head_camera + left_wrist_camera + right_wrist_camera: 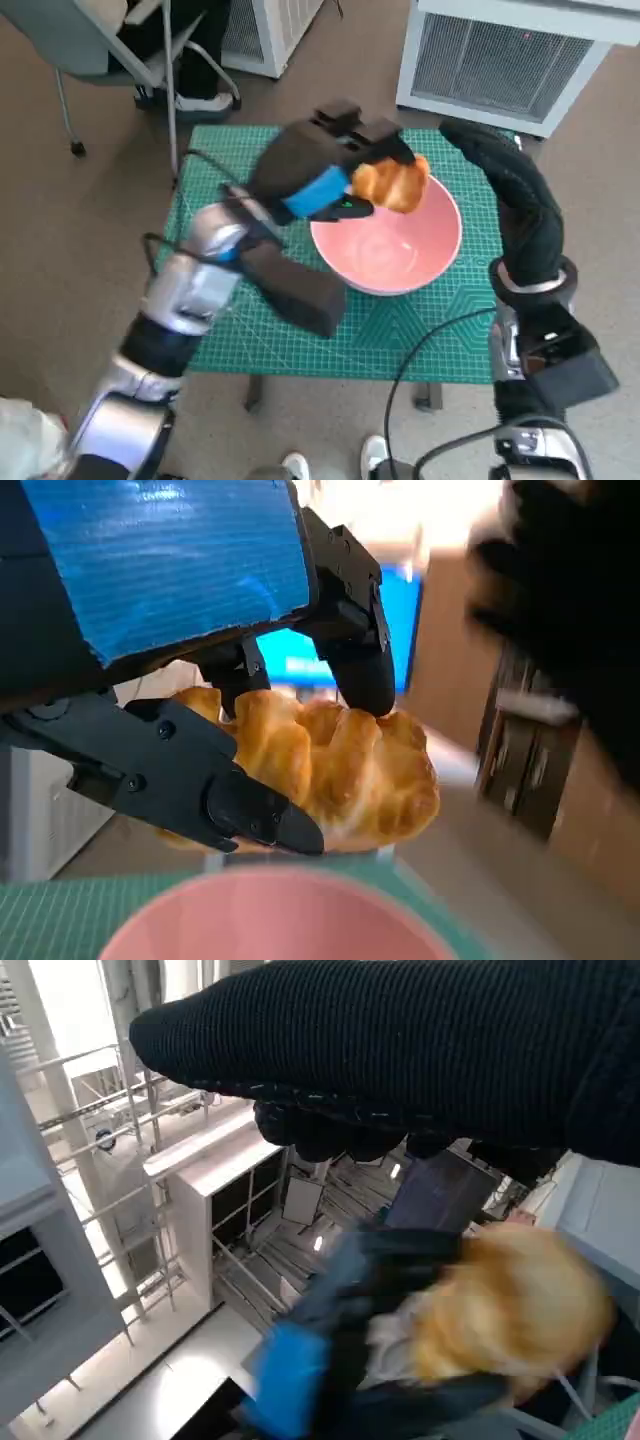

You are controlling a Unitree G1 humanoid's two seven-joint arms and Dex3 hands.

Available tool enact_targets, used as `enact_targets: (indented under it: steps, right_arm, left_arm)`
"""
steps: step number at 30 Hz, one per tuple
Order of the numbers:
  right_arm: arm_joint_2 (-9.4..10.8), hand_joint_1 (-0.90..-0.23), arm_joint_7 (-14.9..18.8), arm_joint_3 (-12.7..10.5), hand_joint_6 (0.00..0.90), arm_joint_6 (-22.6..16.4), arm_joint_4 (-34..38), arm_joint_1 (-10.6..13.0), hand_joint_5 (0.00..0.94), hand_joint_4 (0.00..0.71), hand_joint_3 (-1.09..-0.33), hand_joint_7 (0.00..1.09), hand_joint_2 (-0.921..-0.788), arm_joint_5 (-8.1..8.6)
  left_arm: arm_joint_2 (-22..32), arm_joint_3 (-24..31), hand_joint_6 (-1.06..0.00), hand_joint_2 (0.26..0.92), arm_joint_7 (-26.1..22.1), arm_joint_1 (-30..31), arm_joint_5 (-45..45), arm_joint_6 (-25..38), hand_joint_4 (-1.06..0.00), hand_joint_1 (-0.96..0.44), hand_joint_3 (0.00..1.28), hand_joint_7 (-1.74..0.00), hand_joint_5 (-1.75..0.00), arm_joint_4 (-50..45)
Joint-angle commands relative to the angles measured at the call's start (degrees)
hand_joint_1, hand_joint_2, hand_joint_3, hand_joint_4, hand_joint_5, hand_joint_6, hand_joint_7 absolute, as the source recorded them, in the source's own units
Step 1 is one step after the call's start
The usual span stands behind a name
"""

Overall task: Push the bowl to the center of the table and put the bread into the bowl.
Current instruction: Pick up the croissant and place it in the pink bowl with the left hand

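My left hand grips a golden bread roll and holds it in the air over the far rim of the pink bowl. In the left wrist view the black fingers clamp the bread just above the bowl's rim. The bowl stands on the green mat, right of the table's middle. My gloved right hand hovers beside the bowl's far right side with nothing in it; how its fingers lie is unclear. The right wrist view shows the bread blurred, with the left hand's blue tape.
A white grilled appliance stands on the floor beyond the table's far right corner. A grey chair and a person's feet are at the far left. Cables hang over the near edge.
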Motion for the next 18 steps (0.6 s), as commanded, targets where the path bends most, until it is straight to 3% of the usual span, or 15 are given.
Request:
enact_targets:
  steps: [1,4,6,7,8,9,10,13,18]
  right_arm:
    - [-0.78,-0.558,0.27,-0.45,-0.001,0.44,-0.85,1.95,0.004,0.257,-0.833,0.63,-0.921,0.57]
    - [-0.73,-0.553,0.09,-0.59,-0.001,0.63,-1.45,2.31,0.005,0.259,-0.834,0.63,-0.921,0.52]
    - [-0.65,-0.549,-0.12,-0.7,-0.001,0.75,-1.82,2.52,0.006,0.261,-0.835,0.63,-0.921,0.3]
    - [-0.6,-0.547,-0.24,-0.76,-0.001,0.81,-1.99,2.61,0.006,0.262,-0.835,0.63,-0.921,0.16]
    - [-0.52,-0.545,-0.42,-0.82,-0.001,0.81,-2.16,2.71,0.007,0.264,-0.836,0.63,-0.921,-0.07]
    - [-0.43,-0.542,-0.56,-0.85,-0.001,0.84,-2.3,2.79,0.008,0.266,-0.837,0.63,-0.921,-0.27]
    - [-0.33,-0.541,-0.7,-0.9,-0.001,0.85,-2.39,2.84,0.009,0.268,-0.838,0.63,-0.921,-0.46]
    - [0.0,-0.538,-1.14,-0.91,-0.001,0.96,-2.68,2.98,0.011,0.272,-0.839,0.63,-0.921,-0.98]
    - [0.46,-0.537,-1.95,-0.79,-0.001,0.82,-2.96,3.12,0.013,0.276,-0.839,0.63,-0.921,-1.95]
  left_arm:
    - [-1.35,-1.95,-0.52,0.921,-1.02,-4.41,0.34,-1.48,-0.6,0.0,0.16,-1.26,-1.29,7.91]
    - [-2.17,-2.51,-0.5,0.921,-4.14,-6.46,-1.34,-2.83,-0.56,0.0,0.18,-1.28,-1.32,12.93]
    - [-2.76,-2.82,-0.45,0.921,-8.12,-8.08,-2.66,-2.71,-0.48,0.0,0.24,-1.38,-1.36,16.24]
    - [-3.02,-2.99,-0.42,0.921,-10.18,-8.87,-3.27,-2.42,-0.41,-0.07,0.27,-1.42,-1.22,17.74]
    - [-3.35,-3.34,-0.39,0.921,-13.13,-9.76,-3.68,-1.05,-0.37,-0.17,0.3,-1.48,-0.92,18.94]
    - [-3.56,-3.54,-0.28,0.918,-15.15,-10.39,-3.94,-0.18,-0.31,-0.22,0.26,-1.2,-0.62,19.78]
    - [-3.76,-3.83,-0.24,0.919,-17.36,-10.99,-3.99,1.18,-0.28,-0.26,0.22,-0.95,-0.41,20.37]
    - [-4.0,-4.35,-0.13,0.92,-21.42,-11.98,-3.93,4.01,-0.15,-0.34,0.16,-0.57,-0.13,21.26]
    - [-3.15,-3.79,-0.07,0.921,-20.94,-10.86,-4.19,2.77,-0.04,-0.41,0.12,-0.37,-0.02,20.91]
